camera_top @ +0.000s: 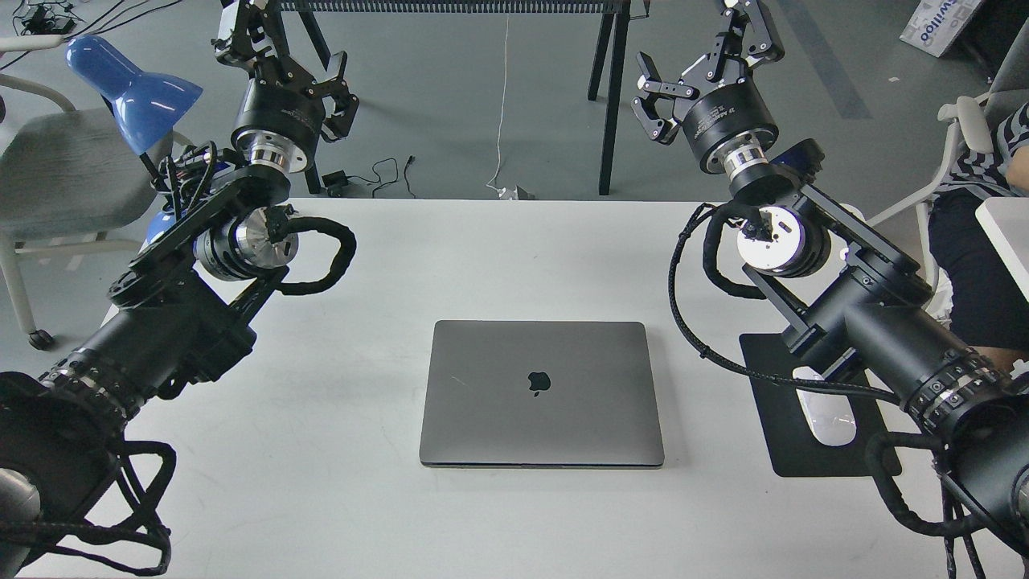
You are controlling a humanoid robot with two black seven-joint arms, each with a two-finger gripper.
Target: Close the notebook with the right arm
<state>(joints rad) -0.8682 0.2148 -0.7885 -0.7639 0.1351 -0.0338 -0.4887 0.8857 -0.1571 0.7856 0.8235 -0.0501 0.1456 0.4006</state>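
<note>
The slim space-grey metal notebook (pixel 542 394) lies shut and flat on the white table (pixel 514 249), lid up, near the middle of the tabletop and closer to the near edge than the far one. A dark apple logo (pixel 539 383) sits at the centre of its lid; no other writing shows on it. At the top right corner of the view a white cardboard box (pixel 940 22) on the grey floor bears blue lettering, cut off at the edge and too partial to read with certainty. Small white print rings the black cylindrical wrist housings of both arms, too fine to make out.

The right arm (pixel 884 322), black with silver joints, rises from the lower right corner, slants up and away over the right side of the table, and bends at a silver-faced joint with a looped black cable beside it. Its black two-finger right gripper (pixel 707 52) is held high beyond the far edge of the table, well apart from the notebook; its fingers are spread wide and nothing is between them.

The left arm (pixel 169 322) mirrors this from the lower left, its left gripper (pixel 281 64) also raised past the far table edge, fingers parted and empty.

To the right of the notebook, under the right arm, a black rectangular mouse pad (pixel 784 434) carries a white mouse (pixel 828 414). A blue desk lamp (pixel 133 84) stands behind the left arm, and a person in a striped shirt (pixel 1009 137) sits at the right edge.
</note>
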